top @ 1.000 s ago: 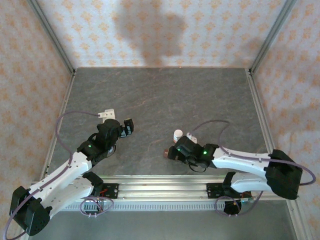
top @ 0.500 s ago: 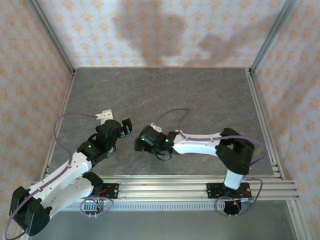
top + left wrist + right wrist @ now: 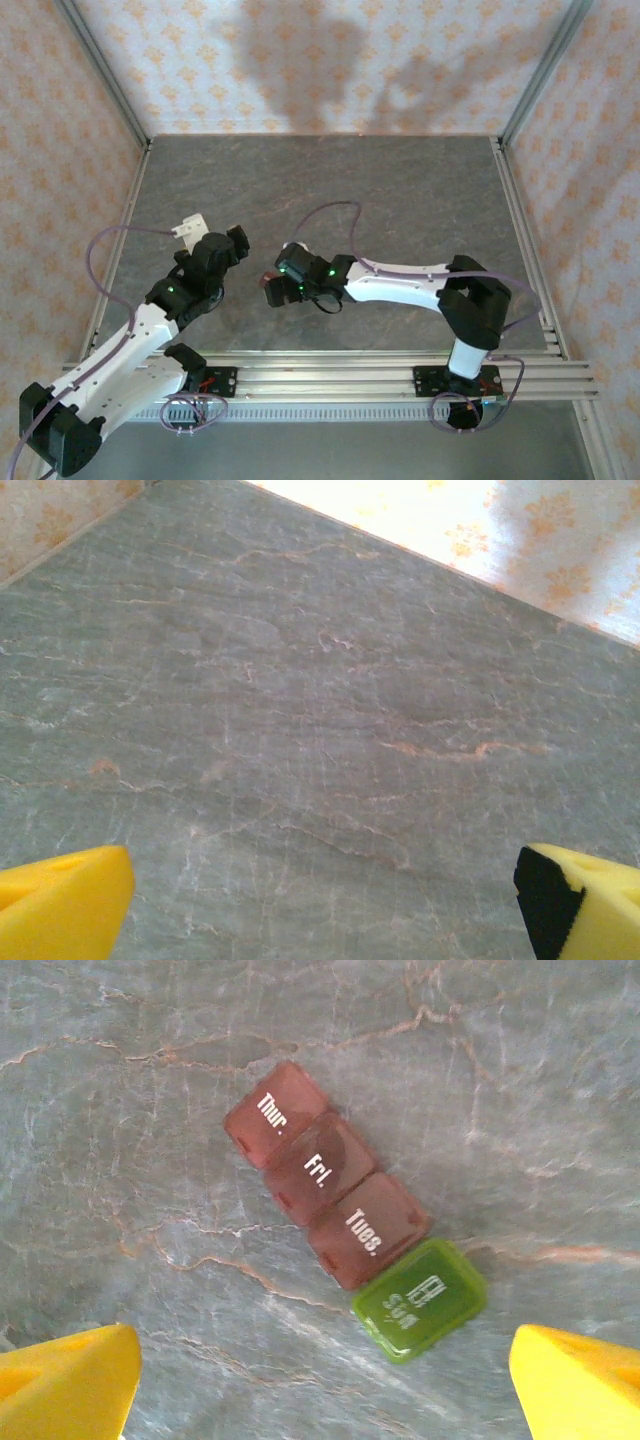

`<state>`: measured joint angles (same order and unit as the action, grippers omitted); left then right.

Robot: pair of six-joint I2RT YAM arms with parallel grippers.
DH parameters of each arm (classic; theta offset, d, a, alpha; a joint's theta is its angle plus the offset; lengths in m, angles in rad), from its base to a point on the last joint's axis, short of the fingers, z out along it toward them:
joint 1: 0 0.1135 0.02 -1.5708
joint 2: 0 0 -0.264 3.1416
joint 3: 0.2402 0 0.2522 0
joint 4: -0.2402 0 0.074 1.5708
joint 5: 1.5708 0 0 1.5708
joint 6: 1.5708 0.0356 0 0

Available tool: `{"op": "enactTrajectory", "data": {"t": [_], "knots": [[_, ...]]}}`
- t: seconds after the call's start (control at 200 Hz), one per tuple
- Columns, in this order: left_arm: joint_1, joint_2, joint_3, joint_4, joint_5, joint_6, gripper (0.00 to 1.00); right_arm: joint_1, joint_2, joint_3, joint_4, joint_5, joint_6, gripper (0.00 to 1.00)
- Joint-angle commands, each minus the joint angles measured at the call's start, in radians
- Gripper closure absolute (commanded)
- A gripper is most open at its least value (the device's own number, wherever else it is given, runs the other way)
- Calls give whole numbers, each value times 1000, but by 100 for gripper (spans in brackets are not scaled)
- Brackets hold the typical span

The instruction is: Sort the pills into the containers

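Right gripper (image 3: 322, 1370) hangs low over the pill organizer (image 3: 350, 1222), jaws spread wide with nothing between them. The organizer lies flat on the grey table (image 3: 120, 1110), set diagonally just ahead of the yellow fingers (image 3: 65, 1380): three brownish-red compartments marked Thur., Fri. and Tues., then a green one nearest the right-hand finger. All four lids look shut, and I cannot tell whether anything is inside. I judge the wide opening is there to straddle the strip, either to steady it or to get at a lid, so sorting has not begun. Left gripper (image 3: 322, 885) is also fully open and empty, over bare table. From above, it (image 3: 232, 245) sits just beside the right one (image 3: 272, 290), probably waiting to assist.
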<state>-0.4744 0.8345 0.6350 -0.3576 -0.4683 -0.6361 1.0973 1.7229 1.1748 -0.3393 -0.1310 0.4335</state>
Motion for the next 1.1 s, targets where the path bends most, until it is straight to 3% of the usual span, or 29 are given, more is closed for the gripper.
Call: {"op": "enactTrajectory", "data": {"t": [0.0, 0.27, 0.546, 0.766, 1.096], "knots": [[61, 34, 35, -48, 69, 14, 0, -48, -47, -12, -38, -8, -239, 5], [139, 107, 81, -52, 185, 77, 0, -101, 42, 29, -36, -125, -431, 12], [183, 134, 66, -23, 265, 69, 0, -101, 158, 84, -13, -163, -452, 18], [186, 149, 45, 13, 269, 63, 0, -98, 173, 72, 14, -157, -443, 18], [191, 158, 29, 33, 278, 50, 0, -64, 215, 87, 25, -51, -449, 21]]}}
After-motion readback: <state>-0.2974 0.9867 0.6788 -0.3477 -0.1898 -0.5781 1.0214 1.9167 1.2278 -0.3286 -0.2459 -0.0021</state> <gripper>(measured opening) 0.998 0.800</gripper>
